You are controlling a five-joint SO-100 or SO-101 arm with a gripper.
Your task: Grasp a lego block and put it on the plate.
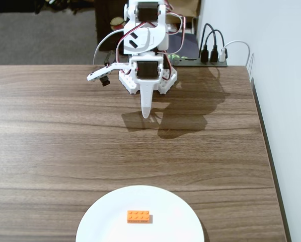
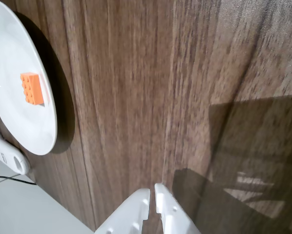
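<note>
we see the block point(image 1: 139, 216) lying flat on the plate point(image 1: 110, 217), near its middle, at the near edge of the table point(image 1: 50, 141) in the fixed view. the gripper point(image 1: 146, 114) hangs far back by the arm's base, well apart from the plate, tips pointing down. in the wrist view its fingers point(image 2: 136, 207) sit closed together, grasping nothing, with the block point(image 2: 31, 88) and plate point(image 2: 19, 126) at the left.
</note>
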